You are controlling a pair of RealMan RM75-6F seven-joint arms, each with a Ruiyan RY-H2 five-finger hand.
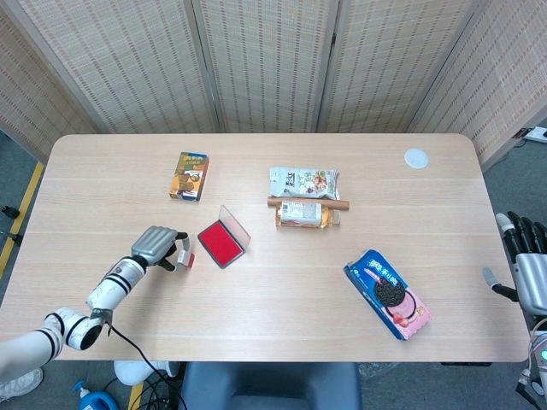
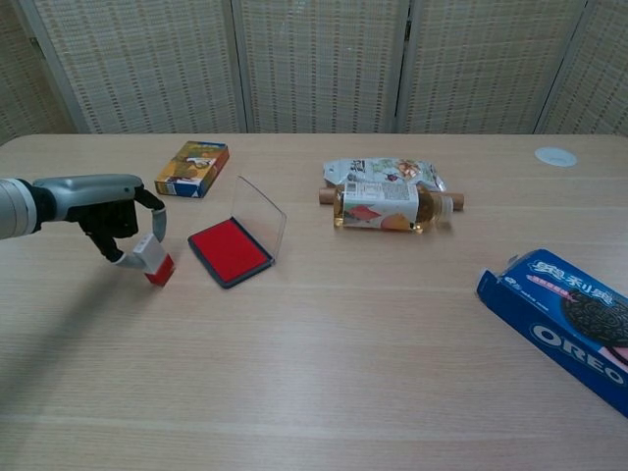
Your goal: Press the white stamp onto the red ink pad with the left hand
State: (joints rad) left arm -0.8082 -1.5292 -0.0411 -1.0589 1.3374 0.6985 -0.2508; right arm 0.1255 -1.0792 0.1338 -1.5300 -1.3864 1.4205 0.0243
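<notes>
My left hand [image 1: 155, 246] [image 2: 110, 216] pinches the white stamp [image 1: 185, 257] [image 2: 152, 257], whose red base points down and to the right. The stamp sits low over the table, just left of the red ink pad [image 1: 220, 245] [image 2: 228, 250]. That pad lies open with its clear lid [image 2: 259, 215] tilted up on the far right side. I cannot tell whether the stamp's base touches the tabletop. My right hand [image 1: 528, 260] shows at the right edge of the head view, fingers spread, holding nothing.
A small snack box [image 1: 190, 175] lies behind the pad. A snack bag [image 1: 303, 181] and a bottle on its side [image 1: 303, 213] rest mid-table. A blue Oreo pack [image 1: 387, 293] lies front right, and a white lid [image 1: 415, 157] sits at the far right corner.
</notes>
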